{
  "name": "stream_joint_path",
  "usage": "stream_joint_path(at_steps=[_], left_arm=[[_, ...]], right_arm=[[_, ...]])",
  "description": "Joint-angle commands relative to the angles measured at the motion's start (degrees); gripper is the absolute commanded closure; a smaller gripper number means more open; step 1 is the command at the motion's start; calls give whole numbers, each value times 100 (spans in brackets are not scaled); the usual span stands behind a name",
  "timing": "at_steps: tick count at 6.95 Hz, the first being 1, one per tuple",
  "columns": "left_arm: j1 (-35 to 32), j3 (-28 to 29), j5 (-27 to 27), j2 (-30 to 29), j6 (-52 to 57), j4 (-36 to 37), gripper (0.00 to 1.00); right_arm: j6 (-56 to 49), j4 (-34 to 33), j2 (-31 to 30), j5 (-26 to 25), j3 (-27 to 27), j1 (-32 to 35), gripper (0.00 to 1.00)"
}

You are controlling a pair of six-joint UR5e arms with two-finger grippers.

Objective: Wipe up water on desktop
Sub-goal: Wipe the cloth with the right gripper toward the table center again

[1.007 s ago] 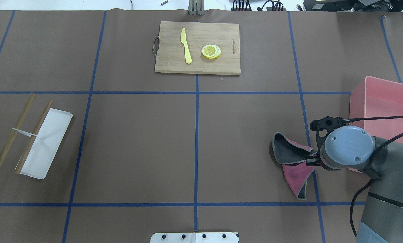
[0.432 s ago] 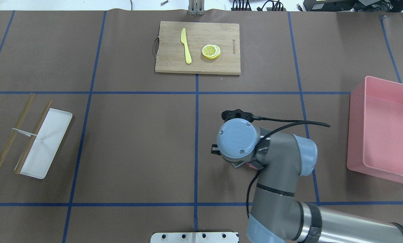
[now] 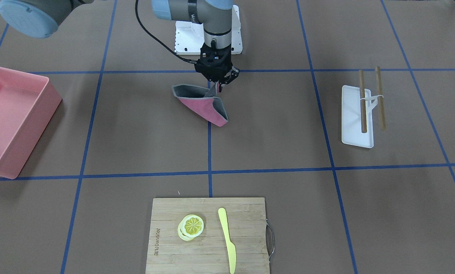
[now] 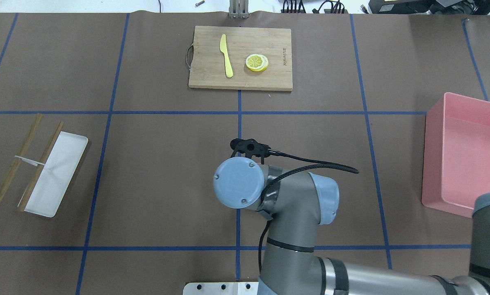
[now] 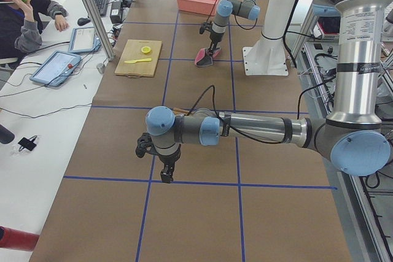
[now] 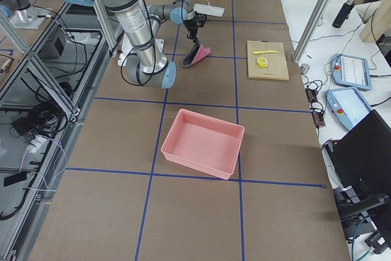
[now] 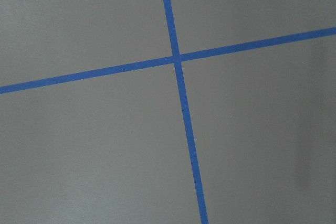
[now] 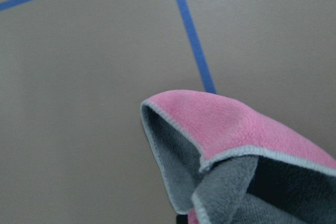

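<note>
The desktop (image 4: 167,164) is brown with blue tape lines; I see no water on it. My right gripper (image 3: 217,83) is shut on a corner of a pink and grey cloth (image 3: 203,103). The cloth hangs folded from the gripper, its lower edge on the desktop by the centre tape line. It fills the lower right of the right wrist view (image 8: 236,145). In the overhead view the wrist (image 4: 238,183) hides both cloth and gripper. My left gripper (image 5: 167,173) shows only in the exterior left view, low over bare desktop; I cannot tell if it is open or shut.
A bamboo cutting board (image 4: 269,78) with a yellow knife (image 4: 226,55) and lemon slices (image 4: 256,62) lies at the far middle. A pink bin (image 4: 466,159) stands at the right. A white tray (image 4: 58,176) with two wooden sticks (image 4: 17,159) lies at the left.
My right arm has swept left from beside the pink bin to the centre tape line, dragging the cloth along. The cloth is now hidden under the wrist in the overhead view.
</note>
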Motion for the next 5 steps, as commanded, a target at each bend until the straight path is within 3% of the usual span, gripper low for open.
stream_joint_path(at_steps=[1, 2, 3, 5], left_arm=[[-44, -26, 0, 86, -10, -9, 2], [-44, -26, 0, 87, -10, -9, 2], [-53, -17, -9, 130, -18, 0, 2], [-184, -87, -18, 244, -299, -26, 2]], right_arm=[[63, 19, -28, -53, 199, 161, 100], [-355, -173, -727, 156, 1019, 319, 100], [-916, -775, -1195, 576, 1880, 651, 100], [-2363, -1787, -1803, 1725, 3053, 1913, 100]])
